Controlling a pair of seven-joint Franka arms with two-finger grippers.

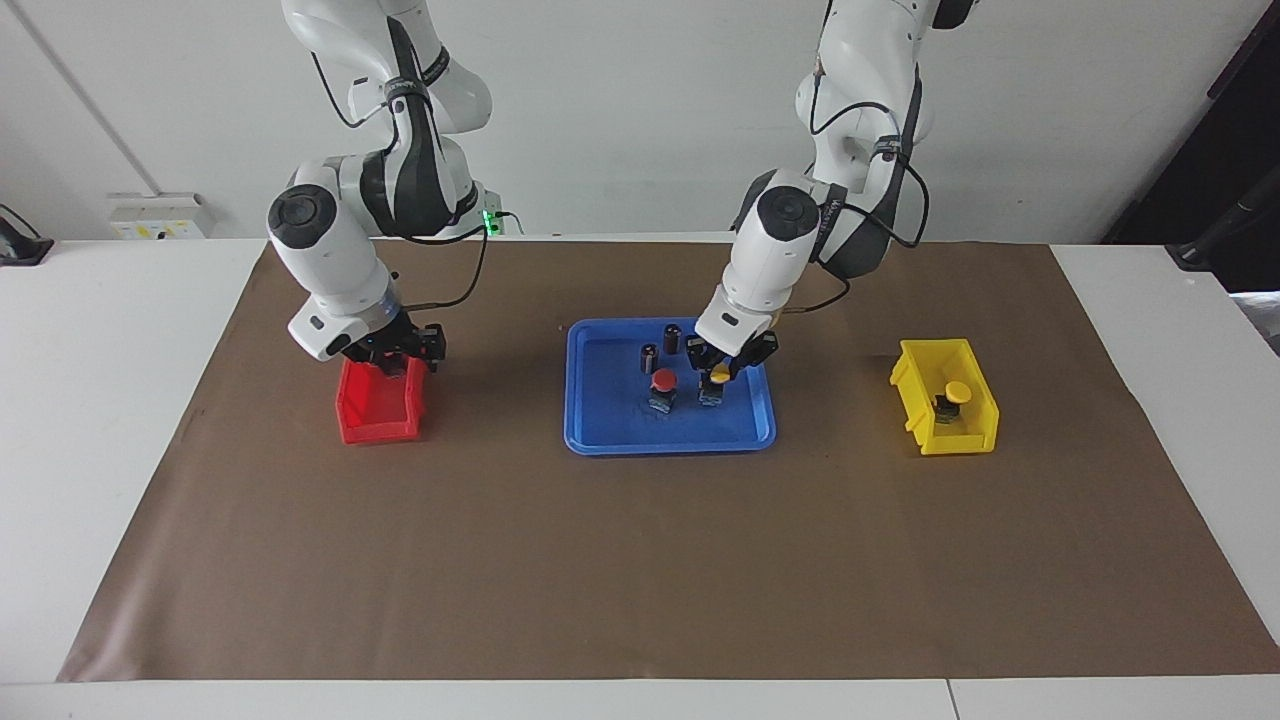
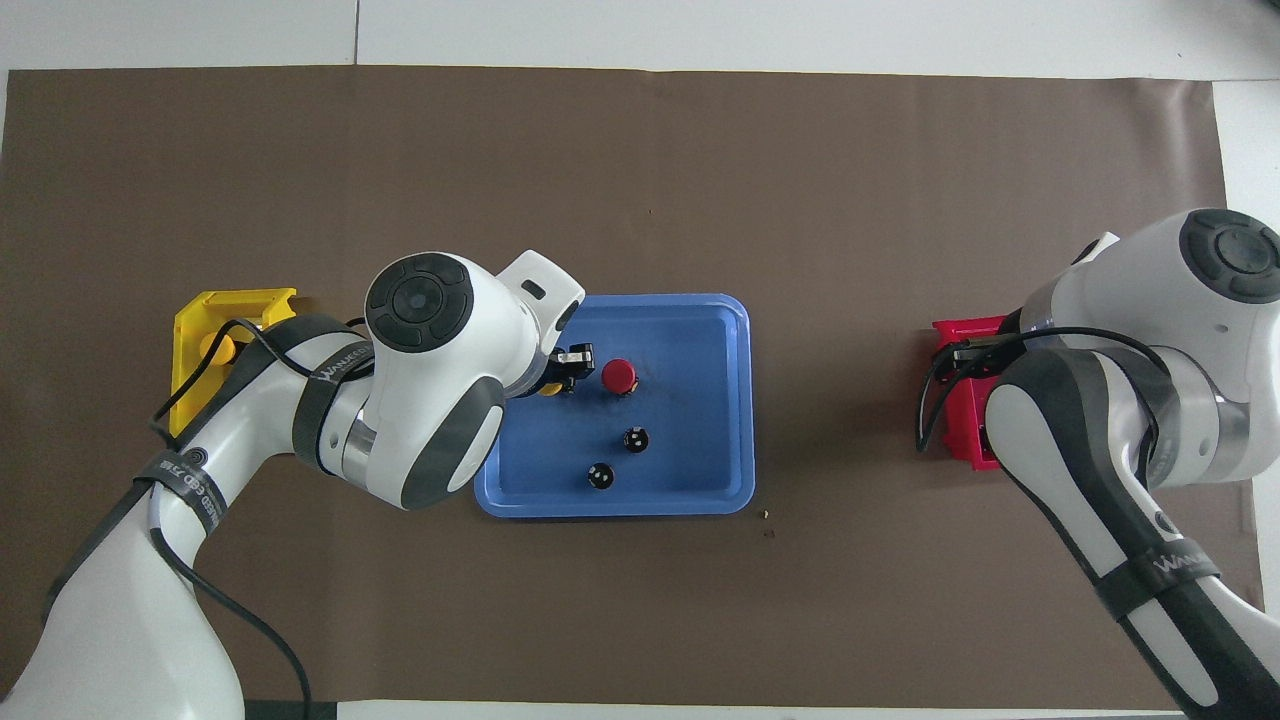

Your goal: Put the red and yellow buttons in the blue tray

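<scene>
The blue tray (image 1: pixel 600 425) (image 2: pixel 700 320) lies mid-table. In it stands a red button (image 1: pixel 663 380) (image 2: pixel 619 375). Beside it, toward the left arm's end, a yellow button (image 1: pixel 717 379) (image 2: pixel 549 389) hangs just above the tray floor. My left gripper (image 1: pixel 720 374) (image 2: pixel 568 366) is shut on its cap. A second yellow button (image 1: pixel 957 392) (image 2: pixel 218 348) sits in the yellow bin (image 1: pixel 930 435) (image 2: pixel 190 310). My right gripper (image 1: pixel 402 362) is low over the red bin (image 1: pixel 378 425) (image 2: pixel 955 335). The second red button is hidden.
Two dark cylinders (image 1: pixel 649 357) (image 1: pixel 672 337) stand in the tray, nearer to the robots than the red button; they also show in the overhead view (image 2: pixel 636 438) (image 2: pixel 600 476). A brown mat (image 1: pixel 640 560) covers the table.
</scene>
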